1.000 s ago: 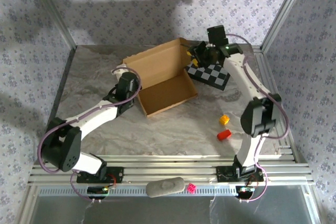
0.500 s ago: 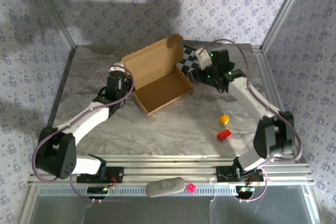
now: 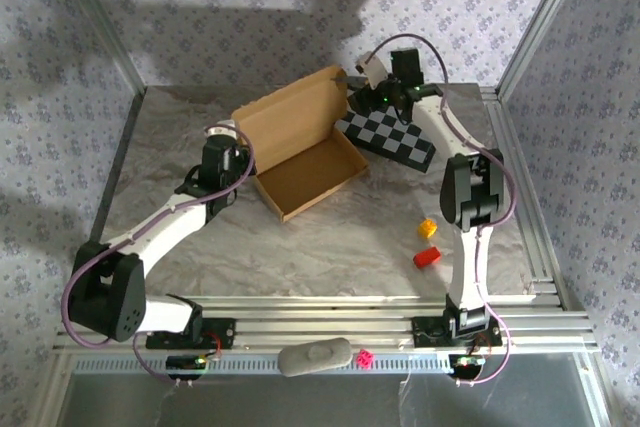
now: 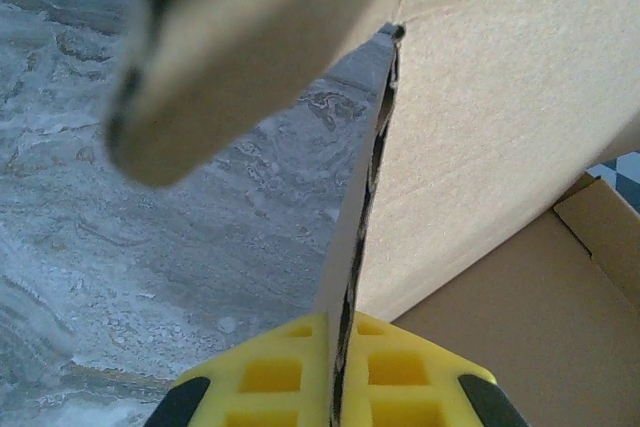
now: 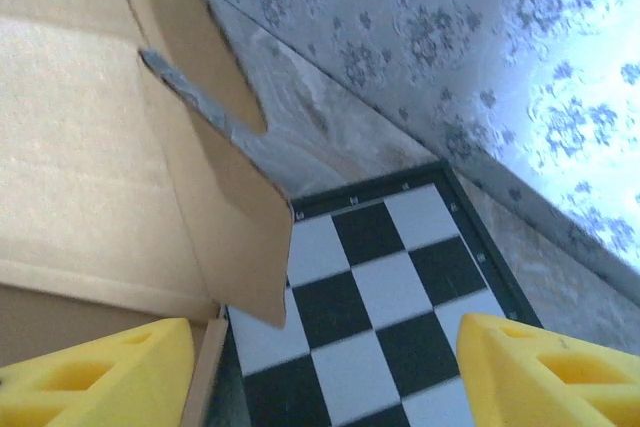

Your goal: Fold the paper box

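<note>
Here, the paper box (image 3: 300,152) sits just left of the checkered board (image 3: 392,137), its tray open upward and its lid raised on the far side. The right gripper (image 5: 320,362) hangs over the board's far left corner, jaws wide apart with nothing gripped. A side flap of the lid juts over the board close to one of its fingertips. On the side of the box away from the board, the left gripper (image 4: 338,377) is clamped on the lid's thin cardboard edge.
</note>
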Motion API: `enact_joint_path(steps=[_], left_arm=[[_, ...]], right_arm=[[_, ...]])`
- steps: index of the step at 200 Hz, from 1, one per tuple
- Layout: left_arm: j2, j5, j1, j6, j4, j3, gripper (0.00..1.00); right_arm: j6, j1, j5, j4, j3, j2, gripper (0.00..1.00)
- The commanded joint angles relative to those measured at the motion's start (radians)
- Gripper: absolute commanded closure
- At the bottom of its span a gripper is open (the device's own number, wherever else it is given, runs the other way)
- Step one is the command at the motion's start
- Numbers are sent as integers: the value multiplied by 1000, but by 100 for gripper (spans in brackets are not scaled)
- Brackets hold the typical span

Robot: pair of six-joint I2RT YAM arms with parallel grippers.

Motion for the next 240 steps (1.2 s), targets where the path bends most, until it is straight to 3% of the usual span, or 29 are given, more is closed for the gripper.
enact_joint_path(steps=[1,81,94,123,146,155,190,209,220,240], left_arm=[[10,8,12,-1,-8,50,100],[67,37,18,-4,-23,113,100],[77,37,18,-3,-28,123,100],[105,33,18,-5,-28,141,100],[128,28,19,-16,-18,151,100],[136,26,18,-22,-12,154,100],[153,10,14,-86,5,161,100],[159,-6,4,-120,5,171,100],[161,-19,-2,-140,0,179,100],[166,-40,-10,-171,-5,188,100]], right_arm=[[-9,3,-132,-18,87,65,28],[62,25,-253,20,270,256,31],[62,33,-261,14,284,271,41],[24,56,-210,-58,301,269,80],[39,65,-137,-92,283,230,94],[50,77,-74,-88,253,201,100],[224,151,226,34,64,58,100],[385,221,504,166,-100,-33,100],[553,260,703,206,-164,-74,100],[802,319,934,284,-300,-159,100]])
